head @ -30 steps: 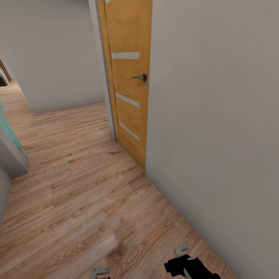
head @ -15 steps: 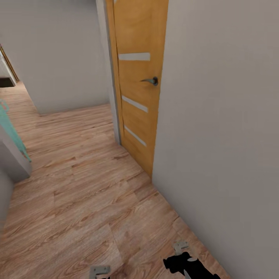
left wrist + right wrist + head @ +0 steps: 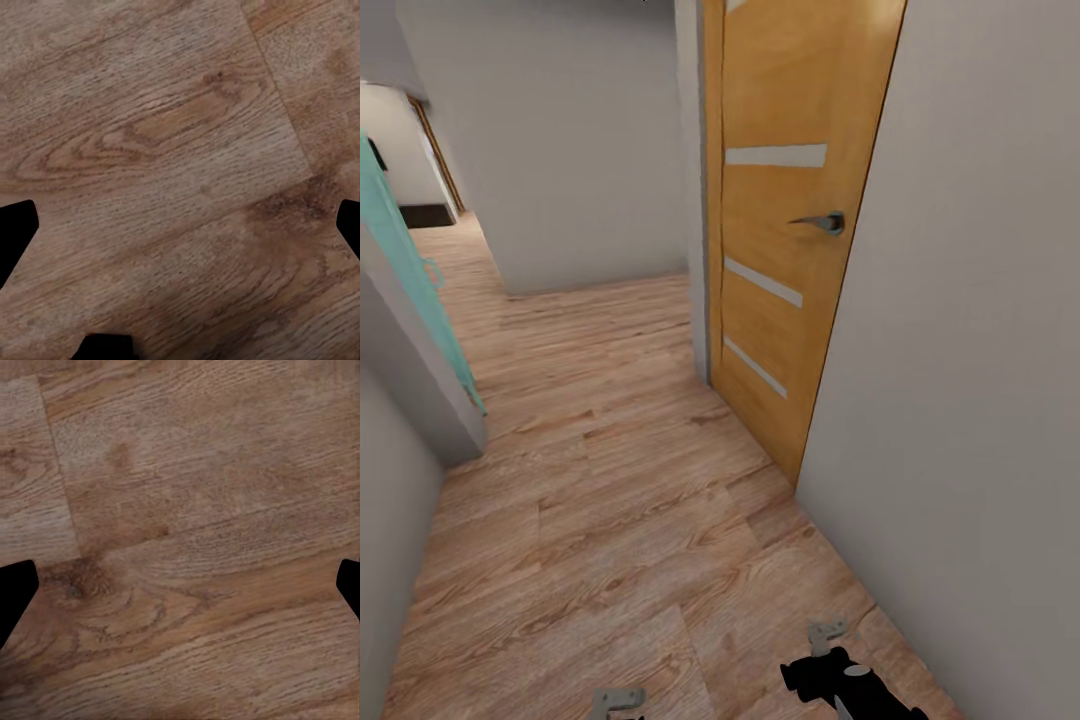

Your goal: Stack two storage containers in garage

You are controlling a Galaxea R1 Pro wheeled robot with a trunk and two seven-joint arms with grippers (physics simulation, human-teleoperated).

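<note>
Hallway — orange door (image 3: 780, 250) closed, no writing on it; both jaws apart over wood floor (image 3: 610, 520).

The orange door (image 3: 790, 230) runs off the top edge; both end effectors are mostly cropped

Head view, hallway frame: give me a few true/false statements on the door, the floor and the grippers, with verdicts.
1. The orange door is shut. True.
2. Its handle is a round knob. False: it is a lever.
3. The floor is grey concrete. False: it is wood plank.
4. The left gripper is open with nothing between its fingers. True.
5. The right gripper holds a red bin. False: it is open over bare planks.
</note>
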